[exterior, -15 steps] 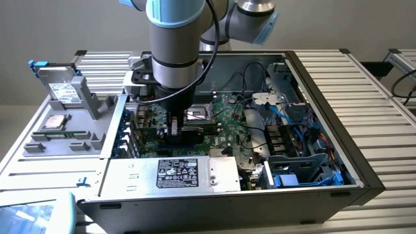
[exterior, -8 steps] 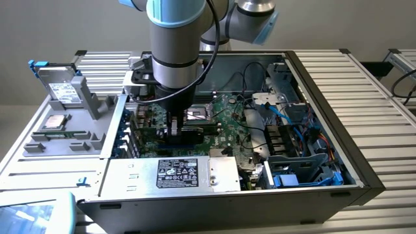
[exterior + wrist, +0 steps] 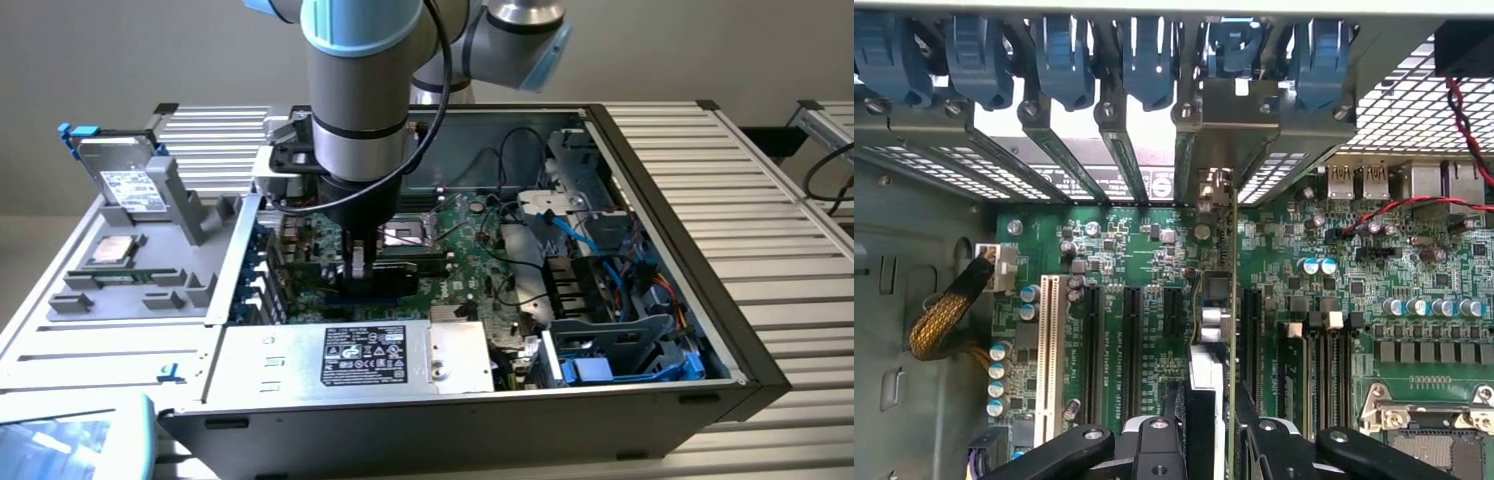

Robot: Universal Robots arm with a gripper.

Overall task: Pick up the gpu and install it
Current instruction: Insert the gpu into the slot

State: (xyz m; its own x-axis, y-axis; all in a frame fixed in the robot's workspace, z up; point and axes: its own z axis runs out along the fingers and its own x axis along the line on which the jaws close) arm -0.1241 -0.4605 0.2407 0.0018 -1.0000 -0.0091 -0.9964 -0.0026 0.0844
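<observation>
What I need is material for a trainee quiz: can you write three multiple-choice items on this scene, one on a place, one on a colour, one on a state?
1. Where is the tool?
A) over the grey tray
B) inside the open computer case, above the green board
C) over the ribbed table

2. What colour are the clips along the case's rear slots?
A) red
B) yellow
C) blue

3. How is the graphics card placed?
A) lying flat on the tray
B) standing on edge, gripped by the tool
C) leaning on the power supply

Answers:
1 B: the arm reaches down into the case.
2 C: the wrist view shows them blue.
3 B: the wrist view shows it edge-on in the tool's grip.
</observation>
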